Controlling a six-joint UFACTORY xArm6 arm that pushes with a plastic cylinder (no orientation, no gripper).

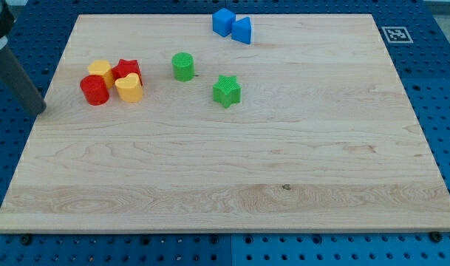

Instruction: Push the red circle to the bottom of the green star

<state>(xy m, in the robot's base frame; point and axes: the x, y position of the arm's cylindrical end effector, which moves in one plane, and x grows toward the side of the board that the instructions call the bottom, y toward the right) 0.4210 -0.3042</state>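
1. My tip point(41, 109), the bottom end of the dark straight rod, is sitting at the view's left edge of the light wooden board point(225, 185); it is a bare rod with nothing to open or close, and it is touching no block
2. The red circle block point(94, 90) is lying near the tip, on the tip's right, in a tight bunch
3. In that bunch, a yellow block with flat sides point(100, 70) is touching the red circle from above, a red star block point(126, 69) is sitting behind, and a yellow heart block point(128, 87) is sitting just beside it on the right
4. The green star block point(227, 91) is resting well apart, to the view's right of the bunch
5. A green round block point(183, 66) is standing between the bunch and the green star, a bit higher up
6. Two blue blocks are touching at the view's top: a blue chunky block point(224, 21) and a blue triangle block point(242, 29)
7. A small black and white square marker point(394, 33) is sticking on the blue surface just outside the board's top right corner; it is showing a pattern, and I cannot read any words on it
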